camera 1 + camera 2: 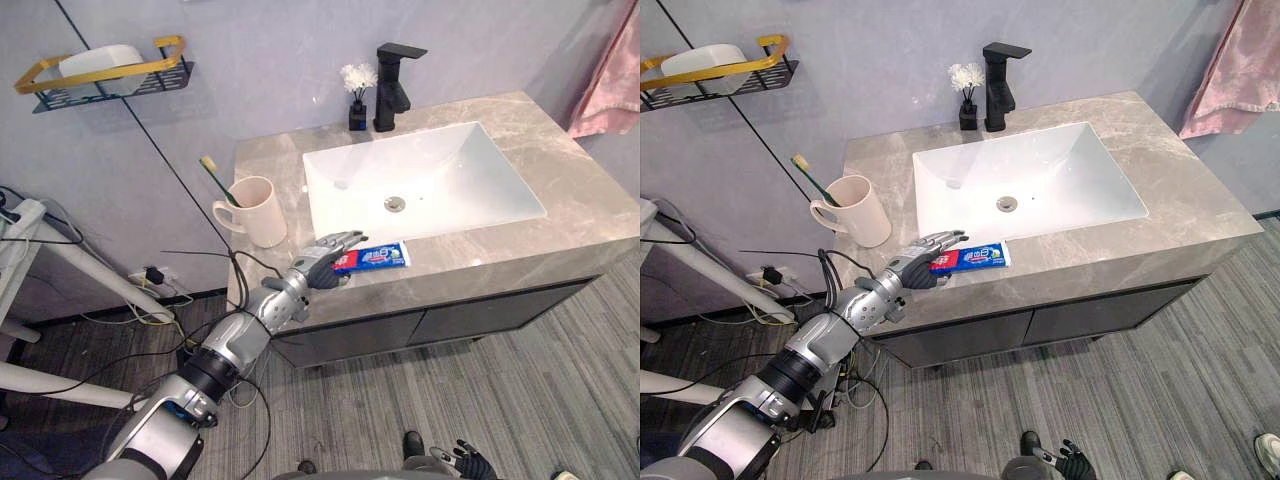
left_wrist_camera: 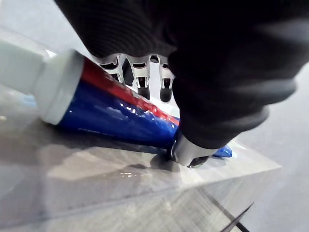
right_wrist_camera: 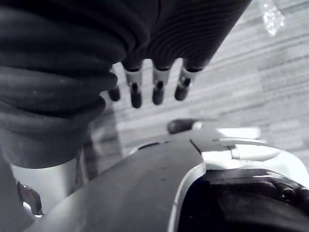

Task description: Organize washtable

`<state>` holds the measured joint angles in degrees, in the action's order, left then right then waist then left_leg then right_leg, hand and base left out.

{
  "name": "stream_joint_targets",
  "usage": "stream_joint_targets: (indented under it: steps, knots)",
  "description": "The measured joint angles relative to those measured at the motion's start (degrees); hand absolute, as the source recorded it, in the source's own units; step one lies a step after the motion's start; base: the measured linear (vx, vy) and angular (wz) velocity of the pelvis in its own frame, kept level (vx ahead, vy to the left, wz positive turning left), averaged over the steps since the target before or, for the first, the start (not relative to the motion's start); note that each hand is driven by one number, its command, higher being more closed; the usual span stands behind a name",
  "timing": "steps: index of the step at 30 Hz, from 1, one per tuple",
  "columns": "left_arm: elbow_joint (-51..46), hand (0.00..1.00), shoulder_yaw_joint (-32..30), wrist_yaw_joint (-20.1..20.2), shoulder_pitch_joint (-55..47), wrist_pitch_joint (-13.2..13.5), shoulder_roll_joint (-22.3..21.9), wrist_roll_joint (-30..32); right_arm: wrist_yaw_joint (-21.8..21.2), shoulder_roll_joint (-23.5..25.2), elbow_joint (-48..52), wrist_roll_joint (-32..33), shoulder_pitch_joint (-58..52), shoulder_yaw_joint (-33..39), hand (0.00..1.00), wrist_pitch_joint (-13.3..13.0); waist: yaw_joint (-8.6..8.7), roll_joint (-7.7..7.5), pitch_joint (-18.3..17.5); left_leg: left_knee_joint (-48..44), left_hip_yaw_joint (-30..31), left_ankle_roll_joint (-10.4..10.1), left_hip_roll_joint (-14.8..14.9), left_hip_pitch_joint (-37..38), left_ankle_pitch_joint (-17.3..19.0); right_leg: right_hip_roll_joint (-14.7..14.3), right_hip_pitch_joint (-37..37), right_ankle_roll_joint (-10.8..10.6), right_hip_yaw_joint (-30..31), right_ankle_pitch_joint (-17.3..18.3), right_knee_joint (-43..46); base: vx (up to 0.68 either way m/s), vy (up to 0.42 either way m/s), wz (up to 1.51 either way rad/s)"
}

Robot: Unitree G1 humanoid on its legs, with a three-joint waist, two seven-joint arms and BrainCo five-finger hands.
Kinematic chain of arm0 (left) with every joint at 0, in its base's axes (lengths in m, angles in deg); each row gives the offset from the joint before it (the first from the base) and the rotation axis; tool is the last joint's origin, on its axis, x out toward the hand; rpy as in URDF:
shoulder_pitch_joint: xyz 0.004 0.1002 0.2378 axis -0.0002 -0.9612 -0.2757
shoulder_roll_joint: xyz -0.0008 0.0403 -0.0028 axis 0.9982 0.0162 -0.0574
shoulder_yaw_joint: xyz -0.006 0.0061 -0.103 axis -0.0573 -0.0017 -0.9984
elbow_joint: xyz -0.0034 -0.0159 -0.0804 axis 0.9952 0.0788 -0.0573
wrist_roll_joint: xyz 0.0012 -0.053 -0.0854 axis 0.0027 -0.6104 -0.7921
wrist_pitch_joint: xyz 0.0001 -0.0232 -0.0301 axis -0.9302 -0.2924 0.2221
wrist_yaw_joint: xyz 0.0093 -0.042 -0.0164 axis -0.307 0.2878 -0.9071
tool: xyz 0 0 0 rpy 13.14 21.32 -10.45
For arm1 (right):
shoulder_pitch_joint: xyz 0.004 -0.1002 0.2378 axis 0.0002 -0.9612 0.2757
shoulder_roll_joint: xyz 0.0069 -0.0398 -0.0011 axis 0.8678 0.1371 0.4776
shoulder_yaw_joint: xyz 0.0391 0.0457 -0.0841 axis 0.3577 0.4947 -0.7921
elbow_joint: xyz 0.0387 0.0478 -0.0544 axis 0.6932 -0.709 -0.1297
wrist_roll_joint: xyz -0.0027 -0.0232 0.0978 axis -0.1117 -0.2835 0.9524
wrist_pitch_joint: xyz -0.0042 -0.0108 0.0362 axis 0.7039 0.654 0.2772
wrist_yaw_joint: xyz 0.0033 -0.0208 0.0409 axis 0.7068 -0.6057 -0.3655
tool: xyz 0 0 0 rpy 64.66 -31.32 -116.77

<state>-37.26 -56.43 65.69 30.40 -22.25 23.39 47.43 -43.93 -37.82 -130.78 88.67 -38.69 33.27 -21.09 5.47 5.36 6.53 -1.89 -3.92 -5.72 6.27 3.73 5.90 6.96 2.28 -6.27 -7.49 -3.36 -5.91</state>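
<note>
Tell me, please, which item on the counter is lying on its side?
The toothpaste, flat at the front edge by the left hand; the cup and vase stand upright.

Grey stone counter (image 1: 560,215), white sink (image 1: 440,170) set in middle. Far edge: black tap (image 1: 392,95), small flower vase (image 1: 357,115) just left of it. Left side: cream mug (image 1: 258,212) holding toothbrush (image 1: 215,178). Near edge: toothpaste tube (image 1: 378,258) lying flat.
</note>
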Motion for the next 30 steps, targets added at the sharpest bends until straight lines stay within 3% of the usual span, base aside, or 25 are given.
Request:
stream_joint_targets:
  steps: [11,14,25,30]
  knots:
    - [3.28,1.0,-1.95,-0.46,2.98,1.13,-0.24,0.82,-0.01,-0.39,0.09,-0.9,0.29,-0.5,0.0,-1.14,0.17,0.54,0.54,-0.23,-1.96,-0.22,0.54,0.14,1.06,-0.54,-0.94,0.0,1.5,0.0,0.2,0.01,0.008,-0.09]
    - [5.23,1.0,-4.64,-1.74,2.28,1.1,-2.61,1.28,0.04,-0.69,0.09,-1.75,0.67,-1.31,0.0,-1.25,0.22,0.5,0.68,-0.43,-2.06,-0.27,0.74,0.16,1.1,-0.73,-0.92,0.01,1.51,0.01,0.21,0.0,-0.001,-0.01]
    - [1.61,1.0,-12.61,-8.31,-4.89,-2.72,-8.26,7.96,0.44,-0.47,2.42,-1.69,-0.14,-1.23,0.0,-1.48,0.16,0.85,0.73,-0.95,-1.53,-0.31,0.84,0.11,1.14,-0.78,-0.48,0.02,1.16,0.02,0.2,-0.01,0.0,0.01]
    - [-4.76,1.0,-14.89,-9.16,-9.81,-3.15,-9.37,8.56,0.58,0.26,12.95,-1.24,-4.7,-1.25,0.0,-2.36,0.1,0.77,0.71,-0.92,-1.54,-0.3,0.91,0.23,1.14,-0.87,-0.54,0.03,1.39,0.03,0.21,0.01,0.003,-0.02]
